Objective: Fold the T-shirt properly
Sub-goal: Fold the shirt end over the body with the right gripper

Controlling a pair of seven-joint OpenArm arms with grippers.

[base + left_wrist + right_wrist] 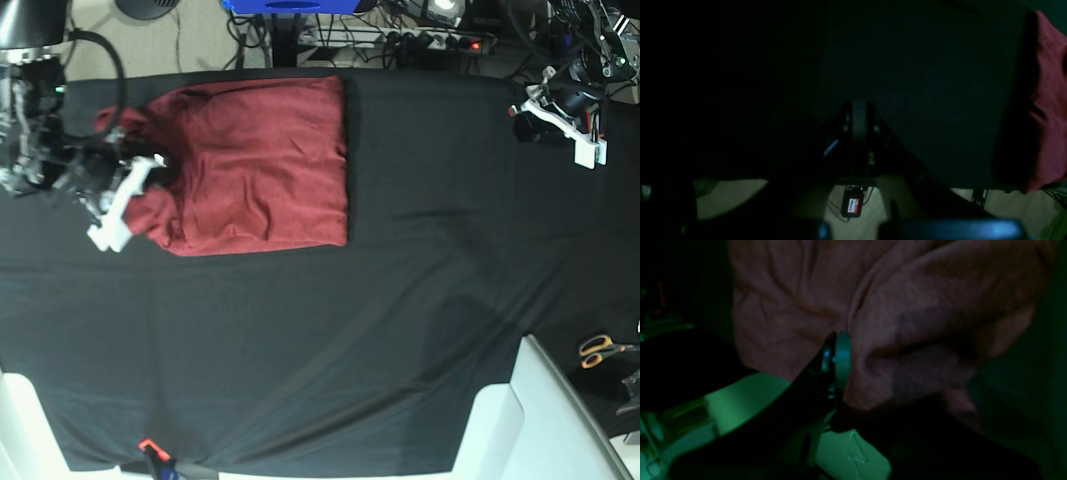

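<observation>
- Left wrist view: nearest the lens, the left gripper (858, 125) hangs over bare black cloth sheet (923, 83), its jaws pressed together on nothing; the T-shirt (1048, 100) shows only as a red strip at the frame's right, well apart from it
- Right wrist view: the right gripper (840, 373) has its jaws clamped on a bunched fold of the T-shirt (907, 323); the thin knit puckers around the pinch
- Base view: the T-shirt (260, 165) lies toward the sheet's far edge, partly folded into a rough rectangle, with the right gripper (125, 200) at its crumpled outer end; scissors (600, 349) lie by the opposite side
- Risk: dragging from this single pinch could skew the layers below, or the soft fabric could slip free mid-fold
</observation>
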